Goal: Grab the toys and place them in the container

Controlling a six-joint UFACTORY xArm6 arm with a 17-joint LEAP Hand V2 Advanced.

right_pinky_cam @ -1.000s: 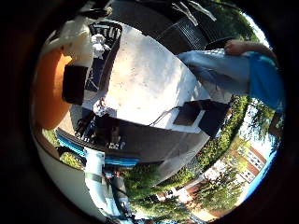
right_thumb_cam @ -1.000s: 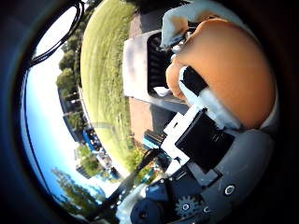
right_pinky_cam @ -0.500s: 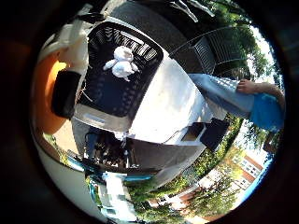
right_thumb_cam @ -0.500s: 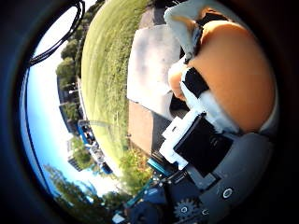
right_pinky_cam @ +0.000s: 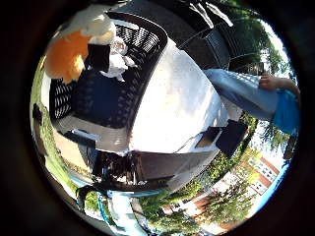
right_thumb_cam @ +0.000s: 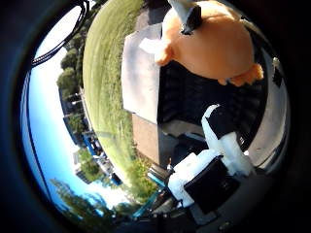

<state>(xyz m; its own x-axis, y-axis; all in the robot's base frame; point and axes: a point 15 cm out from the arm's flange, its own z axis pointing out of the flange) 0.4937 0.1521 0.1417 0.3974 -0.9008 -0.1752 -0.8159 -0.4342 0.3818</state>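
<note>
The white-and-black robot hand (right_thumb_cam: 214, 165), fingers standing straight and holding nothing, is hovering over the dark slatted plastic container (right_pinky_cam: 98, 98); the orange plush toy (right_thumb_cam: 214, 43) is hanging above its interior, a small white plush toy (right_pinky_cam: 118, 61) lying inside.

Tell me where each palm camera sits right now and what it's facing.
Little finger side palm view: on the palm's little-finger edge, facing the black basket with a white plush toy in it, on the white table; one black-tipped finger shows against the orange plush toy.
Thumb side palm view: on the thumb edge, facing the basket's inside and the lawn; the robot hand shows.
Shared: the orange plush toy, basket and table.
</note>
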